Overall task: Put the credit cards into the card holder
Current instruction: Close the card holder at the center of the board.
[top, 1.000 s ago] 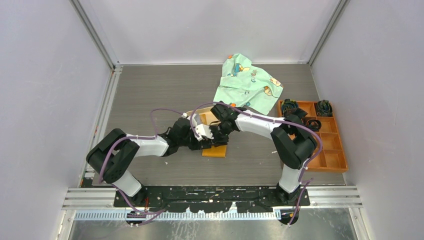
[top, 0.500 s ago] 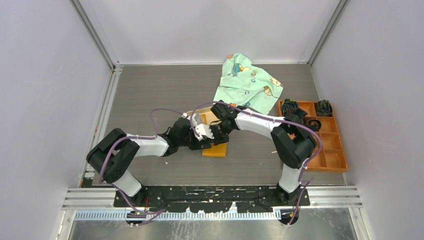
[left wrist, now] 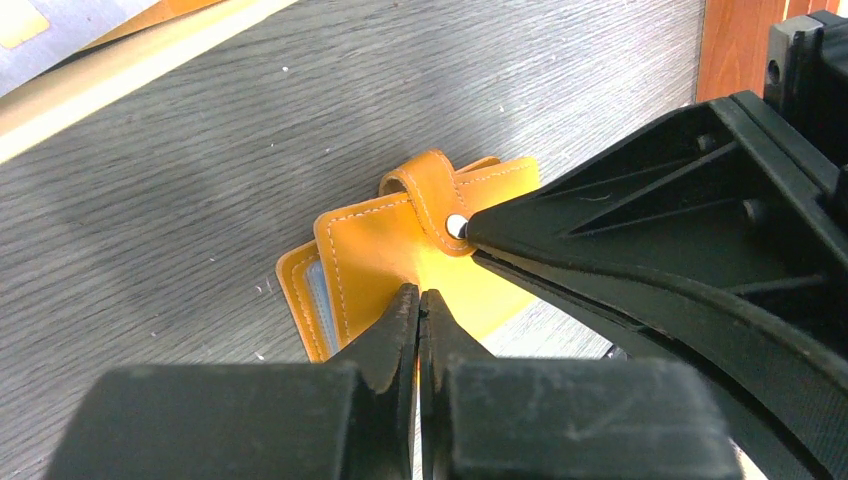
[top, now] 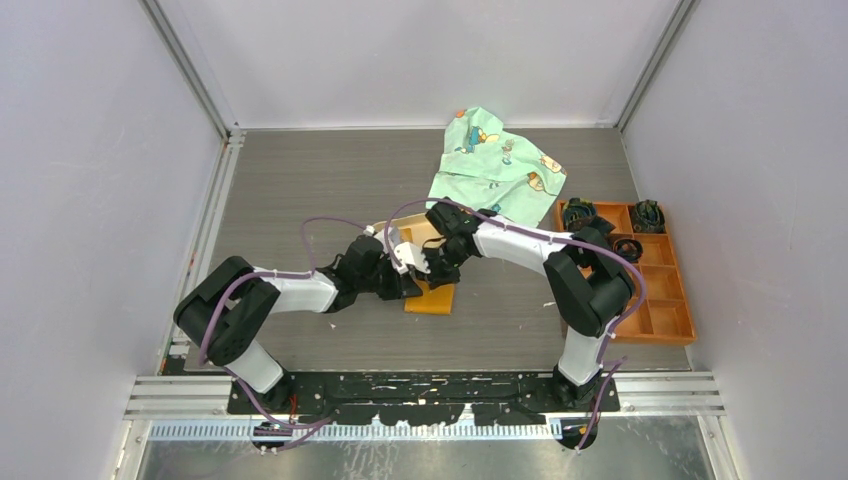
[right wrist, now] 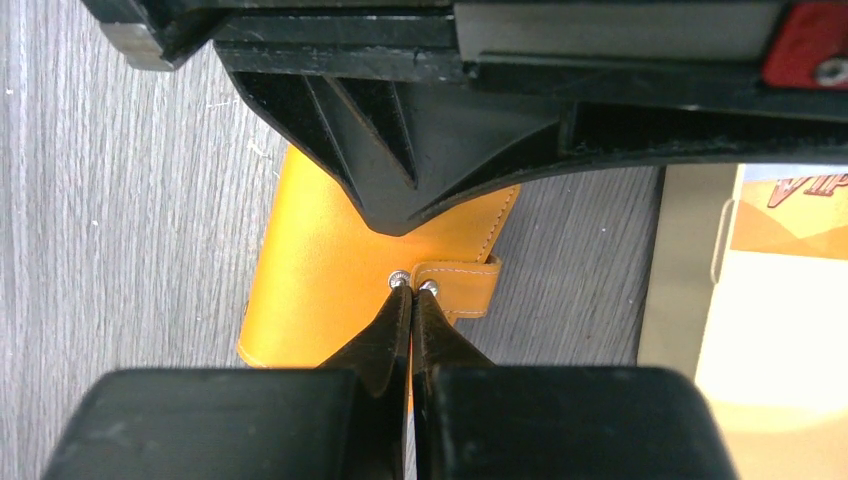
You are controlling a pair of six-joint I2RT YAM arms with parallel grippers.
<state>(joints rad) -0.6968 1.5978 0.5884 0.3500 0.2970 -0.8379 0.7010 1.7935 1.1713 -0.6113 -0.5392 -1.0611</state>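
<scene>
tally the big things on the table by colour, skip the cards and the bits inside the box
orange: 2 (flat orange leather card holder, orange plastic compartment box)
green: 1 (crumpled green printed cloth)
tan: 1 (tan tray, mostly hidden under the arms)
total: 4

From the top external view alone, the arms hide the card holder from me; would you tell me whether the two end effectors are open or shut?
Observer: Both are shut. The left end effector has its tips at the card holder cover, and the right end effector has its tips at the snap on the strap.
Operator: Thank you. Is any card in the holder yet?
Observer: None that I can see. The left wrist view shows only the edges of clear plastic sleeves between the holder's orange layers.
</scene>
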